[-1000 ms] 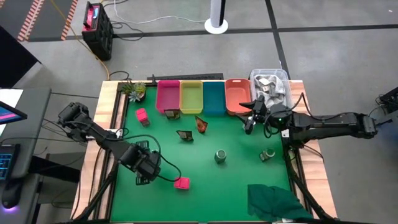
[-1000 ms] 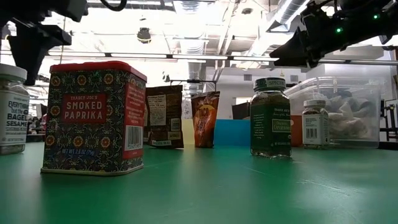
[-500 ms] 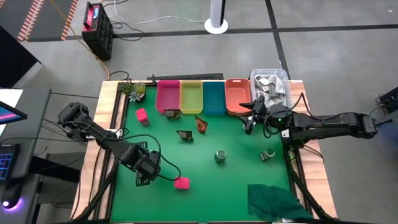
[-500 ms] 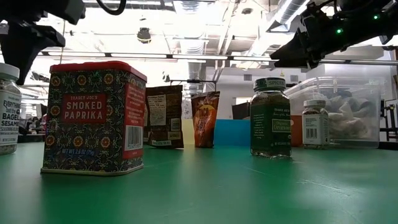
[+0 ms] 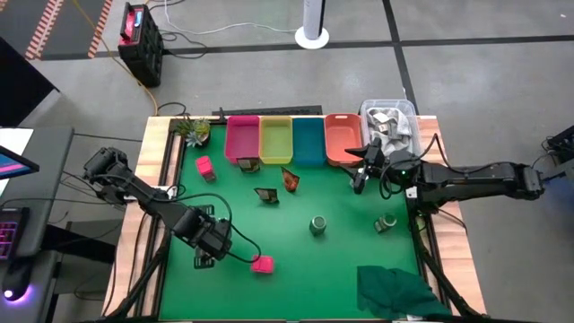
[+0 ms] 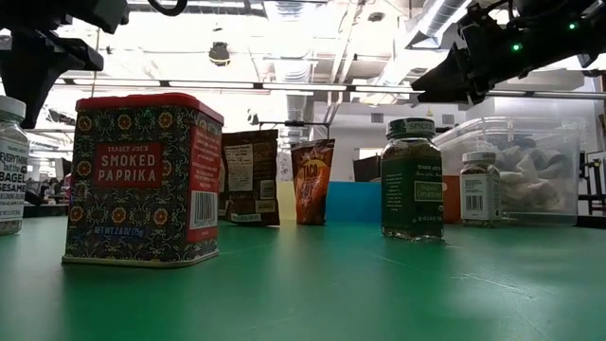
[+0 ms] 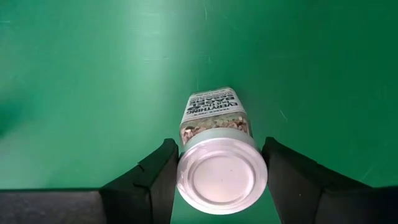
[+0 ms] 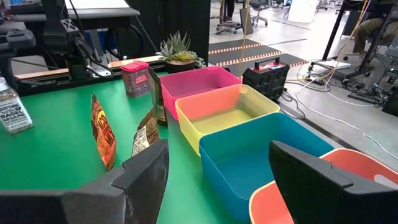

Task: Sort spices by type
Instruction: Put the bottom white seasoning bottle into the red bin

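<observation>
In the low view the white-capped jar (image 6: pixel 9 163) has slid further toward the picture's edge than half a second ago — the left gripper has just closed on it, so a sort move looks under way. The left gripper (image 7: pixel 216 171) is part-open, just wide enough for the jar's body, with one finger (image 7: pixel 149 180) against each side of it, cap toward the camera, over bare green bench (image 7: pixel 93 74). It hangs low near the bench's near-left, beside the pink box (image 5: pixel 262 264). The right gripper (image 8: pixel 217 168) waits wide open and empty by the bins (image 8: pixel 249 149) — nothing between its fingers.
</observation>
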Robot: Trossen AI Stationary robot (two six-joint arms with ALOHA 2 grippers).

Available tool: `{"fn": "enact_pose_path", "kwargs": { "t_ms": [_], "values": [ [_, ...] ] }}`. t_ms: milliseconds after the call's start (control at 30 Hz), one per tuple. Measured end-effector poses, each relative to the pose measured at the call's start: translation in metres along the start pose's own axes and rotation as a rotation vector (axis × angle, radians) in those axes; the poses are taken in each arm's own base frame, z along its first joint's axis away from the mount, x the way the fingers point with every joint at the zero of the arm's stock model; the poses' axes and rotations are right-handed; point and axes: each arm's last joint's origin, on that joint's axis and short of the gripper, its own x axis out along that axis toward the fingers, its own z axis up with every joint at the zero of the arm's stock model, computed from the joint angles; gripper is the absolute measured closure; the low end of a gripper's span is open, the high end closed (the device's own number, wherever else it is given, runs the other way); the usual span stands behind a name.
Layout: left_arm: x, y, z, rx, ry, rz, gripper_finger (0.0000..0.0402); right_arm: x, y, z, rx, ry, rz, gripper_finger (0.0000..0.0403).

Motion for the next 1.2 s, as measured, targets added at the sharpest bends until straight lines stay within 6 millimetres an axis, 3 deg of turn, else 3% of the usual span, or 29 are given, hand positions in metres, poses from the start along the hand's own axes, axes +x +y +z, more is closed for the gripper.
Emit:
{"fn": "enact_pose_path", "kwargs": {
  "t_ms": [400, 567, 833, 1200],
  "values": [
    [-0.004, 0.039, 0.018, 0.024, 0.048, 0.055, 0.0204, 0.002, 0.001, -0.001, 0.025, 0.01, 0.0, 0.0102],
    [-0.021, 0.074, 0.035, -0.06, 0.058, 0.051, 0.0204, 0.014, 0.007, -0.009, 0.031, 0.053, 0.011, 0.0102],
    [-0.065, 0.136, 0.061, -0.082, -0.085, 0.009, 0.0204, 0.029, 0.017, -0.016, -0.001, 0.057, 0.048, 0.0102],
    [-0.101, 0.225, 0.061, -0.197, -0.291, -0.065, 0.0204, 0.028, 0.017, -0.015, -0.024, 0.052, 0.049, 0.0102]
  ]
}}
